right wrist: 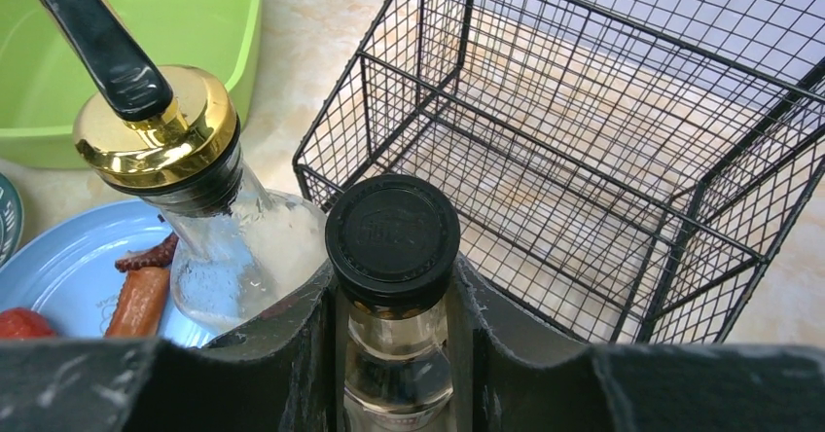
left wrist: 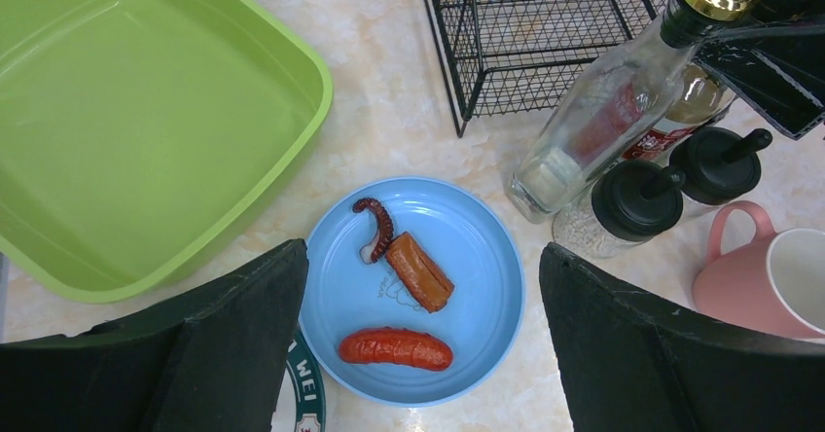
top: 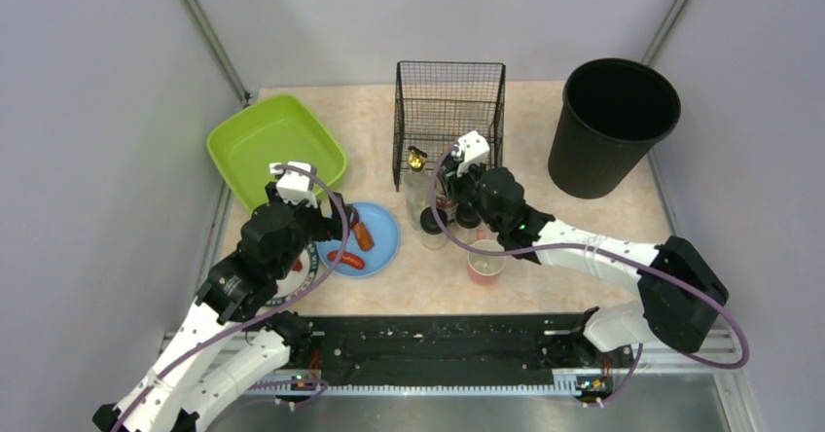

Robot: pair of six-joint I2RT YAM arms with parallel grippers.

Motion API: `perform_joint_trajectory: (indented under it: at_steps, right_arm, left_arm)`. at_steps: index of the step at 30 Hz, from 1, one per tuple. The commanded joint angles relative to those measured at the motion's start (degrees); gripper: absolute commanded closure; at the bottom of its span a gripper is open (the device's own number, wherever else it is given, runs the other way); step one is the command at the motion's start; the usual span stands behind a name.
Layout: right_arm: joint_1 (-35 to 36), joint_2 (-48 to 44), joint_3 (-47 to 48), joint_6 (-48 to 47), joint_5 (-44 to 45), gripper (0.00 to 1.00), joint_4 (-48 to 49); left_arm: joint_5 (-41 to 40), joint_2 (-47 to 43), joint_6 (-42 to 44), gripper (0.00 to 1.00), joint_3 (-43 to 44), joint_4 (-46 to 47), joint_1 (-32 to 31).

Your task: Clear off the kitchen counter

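The mottled beige table (top: 377, 121) spans the workspace ahead of both arms, carrying a black bin (top: 613, 126) far right, a wire basket (top: 449, 111) far centre, a green tub (top: 275, 145) far left and a blue plate (top: 384, 230). The left gripper (left wrist: 423, 291) hangs spread wide over the plate. The right gripper (right wrist: 394, 301) pinches a black-capped bottle (right wrist: 392, 237) just before the basket.

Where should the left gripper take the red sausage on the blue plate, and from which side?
Probably at its middle, from straight above, closing across its narrow width. The sausage lies flat on the plate, so only its top and long sides are free.
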Motion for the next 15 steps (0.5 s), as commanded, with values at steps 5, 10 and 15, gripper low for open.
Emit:
perform_joint_trajectory:
  at_steps: [5,10,15]
  right_arm:
    - [0.7,-6.4,6.9,-2.0,0.2,1.0,5.9]
    - [0.7,-6.6,9.5,-2.8,1.0,1.0,5.0]
    - [0.7,-7.2,13.5,-5.0,1.6,1.0,3.1]
  left_arm:
    - [-0.2,-0.6,0.7,0.07,-0.4,1.5,0.0]
    - [-0.2,-0.8,0.7,0.07,-0.3,1.5,0.0]
    - [0.2,-0.9,0.8,0.07,-0.4,1.4,0.0]
